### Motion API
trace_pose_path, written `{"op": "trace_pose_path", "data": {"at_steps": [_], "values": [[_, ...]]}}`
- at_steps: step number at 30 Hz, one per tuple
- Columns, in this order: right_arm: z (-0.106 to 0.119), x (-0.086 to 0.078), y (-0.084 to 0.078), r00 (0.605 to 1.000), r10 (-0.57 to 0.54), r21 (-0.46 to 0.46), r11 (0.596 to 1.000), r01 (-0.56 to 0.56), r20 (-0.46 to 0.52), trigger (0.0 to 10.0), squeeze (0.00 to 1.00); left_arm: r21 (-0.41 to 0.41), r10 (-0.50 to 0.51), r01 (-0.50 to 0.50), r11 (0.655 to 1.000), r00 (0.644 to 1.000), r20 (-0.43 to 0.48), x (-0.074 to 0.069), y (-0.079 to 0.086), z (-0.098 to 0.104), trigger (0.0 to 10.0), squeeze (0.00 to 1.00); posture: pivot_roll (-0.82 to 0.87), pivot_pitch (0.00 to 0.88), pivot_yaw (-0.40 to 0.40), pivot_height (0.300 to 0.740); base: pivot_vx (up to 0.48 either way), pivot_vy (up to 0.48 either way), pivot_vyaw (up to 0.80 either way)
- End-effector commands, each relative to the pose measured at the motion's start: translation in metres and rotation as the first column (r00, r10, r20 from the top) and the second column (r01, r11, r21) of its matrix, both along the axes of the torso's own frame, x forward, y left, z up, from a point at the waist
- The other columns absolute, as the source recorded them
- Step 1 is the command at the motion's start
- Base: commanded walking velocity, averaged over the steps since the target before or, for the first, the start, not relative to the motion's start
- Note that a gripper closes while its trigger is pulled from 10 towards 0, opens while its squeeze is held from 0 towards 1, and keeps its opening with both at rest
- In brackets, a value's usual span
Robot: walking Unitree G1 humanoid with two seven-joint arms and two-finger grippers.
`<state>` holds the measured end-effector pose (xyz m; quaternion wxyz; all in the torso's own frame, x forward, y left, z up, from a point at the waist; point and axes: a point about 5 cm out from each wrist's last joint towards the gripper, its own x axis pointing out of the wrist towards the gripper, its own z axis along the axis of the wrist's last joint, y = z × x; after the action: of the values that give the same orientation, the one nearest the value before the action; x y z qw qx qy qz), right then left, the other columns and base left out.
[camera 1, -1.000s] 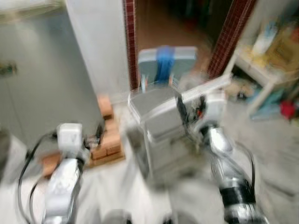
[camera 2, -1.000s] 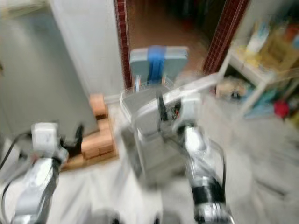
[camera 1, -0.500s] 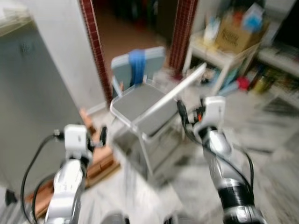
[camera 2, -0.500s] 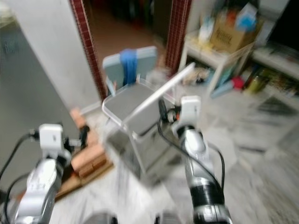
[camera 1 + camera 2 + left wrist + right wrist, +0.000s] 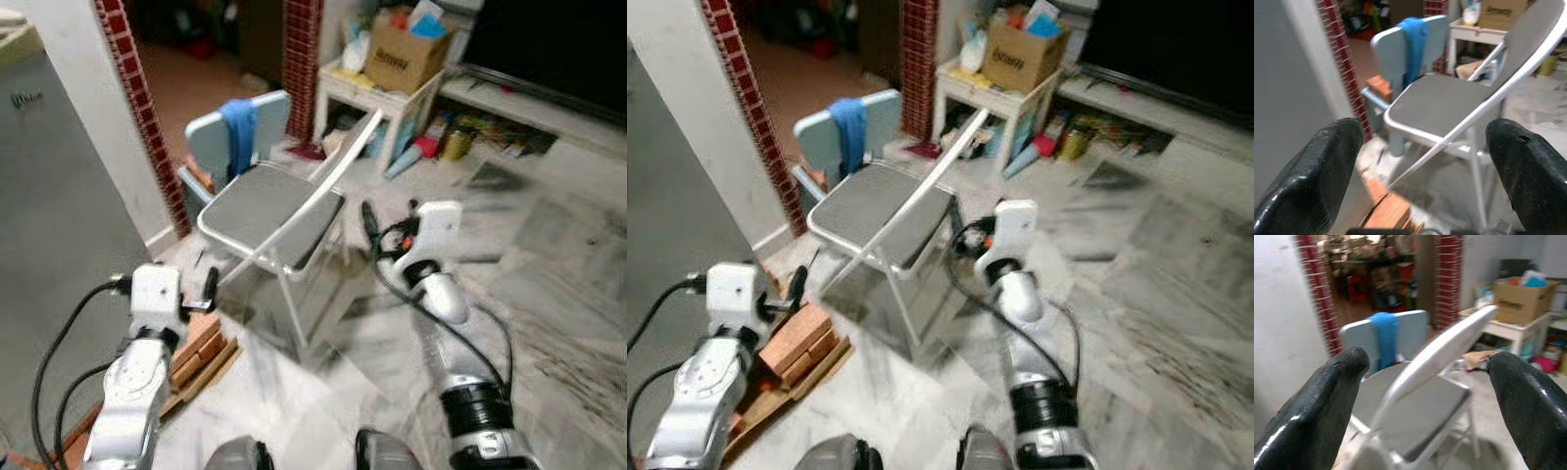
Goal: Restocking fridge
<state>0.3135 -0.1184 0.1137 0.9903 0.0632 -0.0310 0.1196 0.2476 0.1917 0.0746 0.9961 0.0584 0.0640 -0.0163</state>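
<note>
Rightward the camera has swung, pushing the grey fridge (image 5: 54, 225) to nine o'clock, its door flat and closed. Folding chair (image 5: 279, 220) stands at twelve. Left claw (image 5: 1425, 166) and right claw (image 5: 1425, 396) hang released, empty.
</note>
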Motion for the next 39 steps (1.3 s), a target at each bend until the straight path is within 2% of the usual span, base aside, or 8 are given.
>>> {"op": "trace_pose_path", "data": {"at_steps": [1,11,17,21,33,39], "values": [[0.003,0.002,-0.003,1.000,-0.016,-0.007,1.000,0.016,0.013,10.0,0.00,-0.003,0.004,-0.004,1.000,1.000,-0.024,-0.002,-0.001,-0.004,10.0,0.00,0.07,0.022,0.021,0.740,-0.435,0.000,0.00],[0.003,0.004,-0.007,0.999,-0.042,-0.022,0.999,0.042,0.010,10.0,0.00,-0.015,-0.012,0.012,1.000,1.000,-0.022,-0.001,-0.003,-0.004,10.0,0.00,0.07,0.019,0.019,0.740,-0.358,0.321,0.00],[0.003,0.005,-0.010,0.998,-0.059,-0.035,0.998,0.059,0.015,10.0,0.00,-0.005,-0.021,0.021,1.000,1.000,-0.005,0.001,-0.003,-0.002,10.0,0.00,0.07,0.015,0.019,0.740,-0.287,0.385,-0.68],[0.003,0.006,-0.011,0.998,-0.066,-0.031,0.997,0.067,0.016,10.0,0.00,-0.010,-0.032,0.032,0.999,0.999,0.027,0.002,-0.004,0.001,10.0,0.00,0.07,0.012,0.019,0.740,0.000,0.000,-0.52],[0.004,0.008,-0.014,0.996,-0.088,-0.038,0.995,0.089,0.022,10.0,0.00,-0.017,0.007,-0.007,1.000,1.000,0.018,0.005,-0.001,-0.001,10.0,0.00,0.06,0.003,0.018,0.740,0.000,0.000,0.00],[0.002,0.007,-0.012,0.996,-0.087,-0.044,0.995,0.088,0.015,10.0,0.00,-0.011,0.001,-0.001,1.000,1.000,0.013,0.005,-0.001,-0.002,10.0,0.00,0.07,0.004,0.018,0.740,0.000,0.383,-0.10]]}}
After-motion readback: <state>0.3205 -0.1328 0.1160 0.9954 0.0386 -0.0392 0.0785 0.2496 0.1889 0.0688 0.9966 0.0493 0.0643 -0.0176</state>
